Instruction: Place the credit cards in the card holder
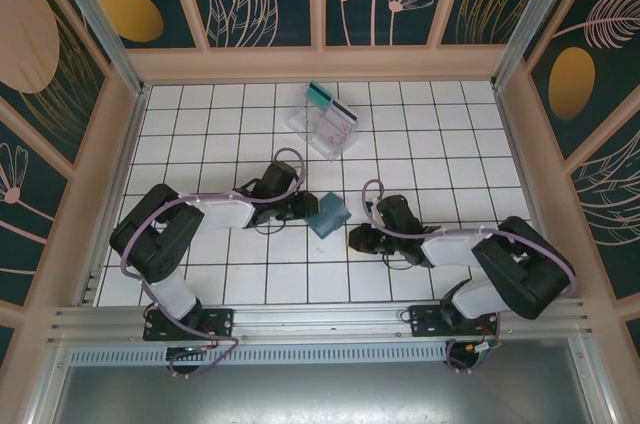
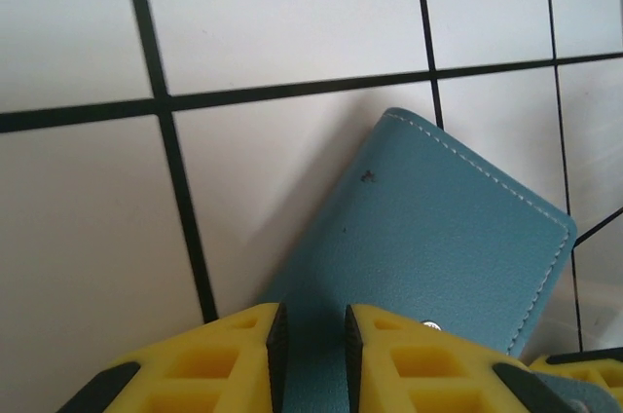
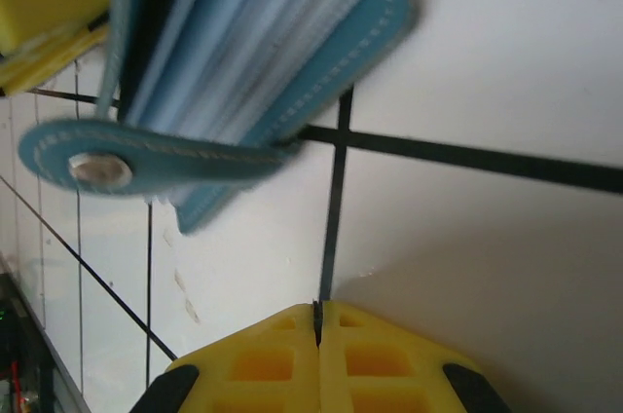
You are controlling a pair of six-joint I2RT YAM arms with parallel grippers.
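Note:
The dark-teal card holder (image 1: 328, 214) sits mid-table between the arms. My left gripper (image 2: 311, 311) is part open around the card holder (image 2: 438, 228) at its near edge, and the leather runs between the two pads. From the right wrist, the card holder (image 3: 243, 33) is tilted up off the table, its snap strap hanging loose and its blue-grey pockets seen edge-on. My right gripper (image 3: 318, 304) is shut on nothing, low over the table just short of the holder. The credit cards, one teal-green (image 1: 322, 96) and one whitish with a dark stripe (image 1: 343, 109), lean at the far end of a clear tray.
The clear plastic tray (image 1: 318, 129) stands at the back middle of the white gridded table. Wooden walls (image 1: 120, 144) close in the left, right and back sides. My left gripper (image 1: 303, 206) and right gripper (image 1: 356, 240) flank the holder.

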